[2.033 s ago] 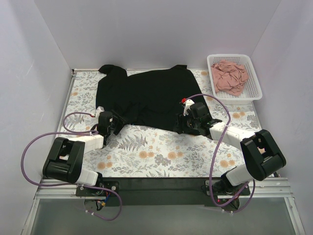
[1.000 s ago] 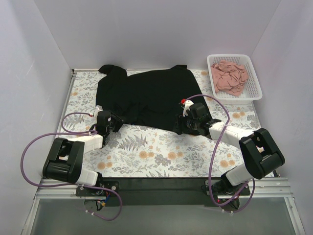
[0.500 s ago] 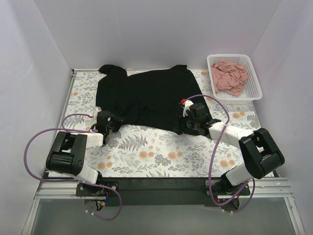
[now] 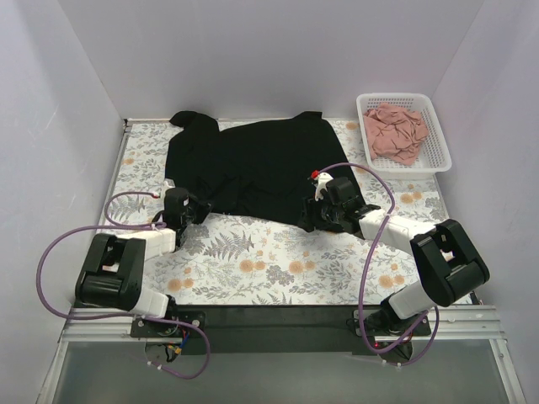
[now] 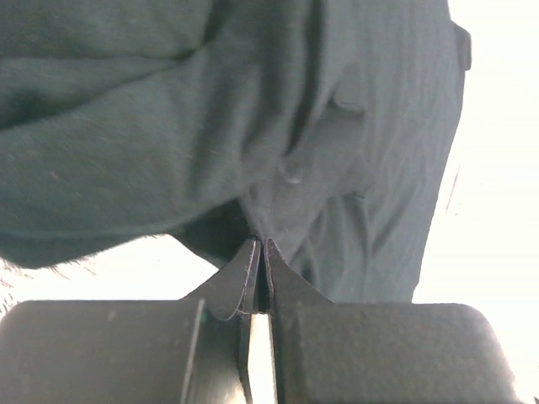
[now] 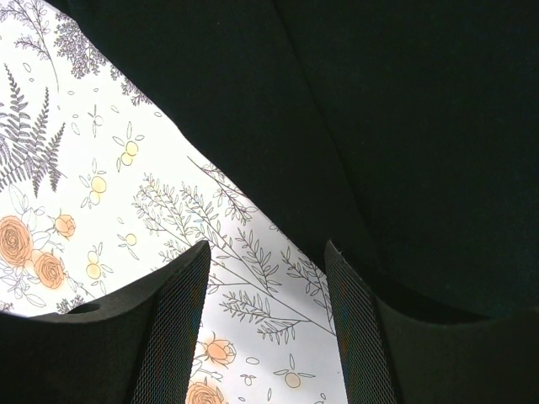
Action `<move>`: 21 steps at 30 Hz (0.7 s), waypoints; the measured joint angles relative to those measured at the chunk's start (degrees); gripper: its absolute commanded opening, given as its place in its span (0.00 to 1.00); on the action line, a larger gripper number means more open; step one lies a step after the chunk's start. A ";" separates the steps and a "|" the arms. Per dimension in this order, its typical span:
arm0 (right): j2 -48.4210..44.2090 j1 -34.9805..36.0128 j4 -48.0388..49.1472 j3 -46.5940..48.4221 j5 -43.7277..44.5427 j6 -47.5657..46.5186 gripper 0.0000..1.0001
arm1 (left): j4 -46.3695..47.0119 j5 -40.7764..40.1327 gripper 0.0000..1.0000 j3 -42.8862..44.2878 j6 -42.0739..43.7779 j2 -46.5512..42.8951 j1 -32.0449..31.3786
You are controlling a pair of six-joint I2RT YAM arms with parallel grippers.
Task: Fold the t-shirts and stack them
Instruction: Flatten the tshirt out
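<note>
Since the black shirt point(image 4: 253, 164) is limp and light, hem corners are best pinched. It is spread far-centre; its near-left hem is clamped by the left gripper point(image 5: 258, 249), while the right gripper point(image 6: 265, 252) is held agape at the near-right hem. The pink shirt point(image 4: 394, 133) is heaped in the far-right basket point(image 4: 444, 154).

The black-and-white jointed left arm point(image 4: 126, 252) lies low, elbow folded near its base, forearm reaching forward and inward. Its black two-finger left gripper point(image 4: 194, 208) has the fingers pressed together, tips meeting with no gap in the wrist view point(image 5: 258, 252). The black-and-white jointed right arm point(image 4: 404, 231) stretches forward and inward, forearm low. Its black two-finger right gripper point(image 4: 312, 219) points down and inward, the mesh-faced fingers point(image 6: 173, 328) standing well apart.
</note>
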 measured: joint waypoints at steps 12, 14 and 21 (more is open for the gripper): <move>-6.88 -0.02 -5.55 0.02 9.53 1.27 0.77 | -22.08 -2.97 0.00 7.69 8.09 -23.21 0.13; -9.33 -0.17 -8.07 0.00 13.57 2.08 0.79 | -25.99 -3.41 0.00 9.07 10.38 -26.73 0.33; -15.06 -5.38 -16.61 -0.02 24.61 4.39 0.74 | -38.05 -4.83 0.00 13.97 18.62 -33.09 0.44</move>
